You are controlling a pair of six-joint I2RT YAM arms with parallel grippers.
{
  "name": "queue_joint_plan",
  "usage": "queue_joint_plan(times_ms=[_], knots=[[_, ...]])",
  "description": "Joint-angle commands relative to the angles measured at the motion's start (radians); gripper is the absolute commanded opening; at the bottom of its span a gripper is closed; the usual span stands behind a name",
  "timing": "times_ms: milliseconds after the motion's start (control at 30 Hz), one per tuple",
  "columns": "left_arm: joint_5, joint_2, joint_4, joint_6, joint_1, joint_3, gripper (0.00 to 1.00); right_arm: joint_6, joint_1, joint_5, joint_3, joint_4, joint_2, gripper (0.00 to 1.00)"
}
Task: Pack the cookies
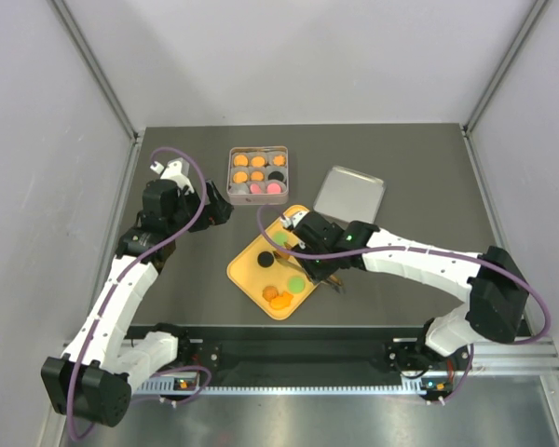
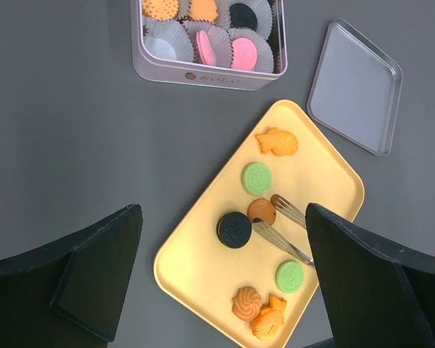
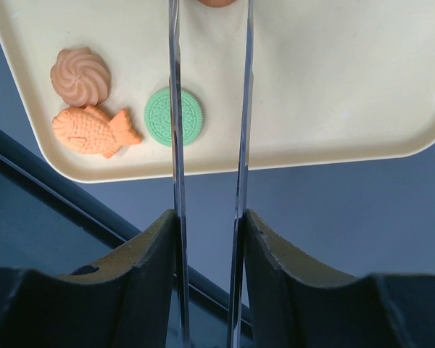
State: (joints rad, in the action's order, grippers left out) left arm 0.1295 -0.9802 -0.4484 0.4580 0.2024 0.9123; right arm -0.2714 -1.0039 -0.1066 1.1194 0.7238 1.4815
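Note:
The cookies lie on a yellow tray (image 2: pixel 188 268): two fish shapes (image 2: pixel 277 142), two green discs (image 2: pixel 257 177), a black disc (image 2: pixel 234 229), a swirl (image 2: pixel 246 303) and a brown round one (image 2: pixel 262 211). My right gripper (image 3: pixel 208 239) is shut on metal tongs (image 3: pixel 175 145), whose tips stand on either side of the brown cookie. It also shows in the top view (image 1: pixel 317 261). The tin (image 2: pixel 203 76) holds more cookies in white paper cups. My left gripper (image 2: pixel 222 214) is open and empty, held high above the bare table left of the tray.
The tin's lid (image 2: pixel 355 87) lies flat to the right of the tin, just beyond the tray's far corner. In the top view the tin (image 1: pixel 258 174) sits at the back centre, the lid (image 1: pixel 349 194) beside it. Grey walls enclose the table.

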Motion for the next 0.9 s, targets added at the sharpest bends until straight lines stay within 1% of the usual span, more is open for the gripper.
queue_joint_plan(times_ms=[0,267,567,700,867], knots=[[-0.011,0.002,0.042,-0.004,-0.008,-0.006,0.99,0.006,0.017,0.008,0.006,-0.027,-0.039,0.38],[-0.010,0.005,0.040,-0.002,-0.008,-0.007,0.99,0.011,0.042,-0.011,0.065,0.028,-0.104,0.38],[-0.008,0.003,0.042,-0.002,-0.008,-0.007,0.99,0.015,0.054,-0.021,0.111,0.043,-0.121,0.39],[-0.004,0.000,0.042,-0.001,-0.008,-0.007,0.99,0.029,0.076,-0.021,0.163,0.046,-0.099,0.39],[-0.004,0.000,0.043,-0.001,-0.008,-0.007,0.99,0.046,0.102,-0.019,0.285,0.023,-0.026,0.39]])
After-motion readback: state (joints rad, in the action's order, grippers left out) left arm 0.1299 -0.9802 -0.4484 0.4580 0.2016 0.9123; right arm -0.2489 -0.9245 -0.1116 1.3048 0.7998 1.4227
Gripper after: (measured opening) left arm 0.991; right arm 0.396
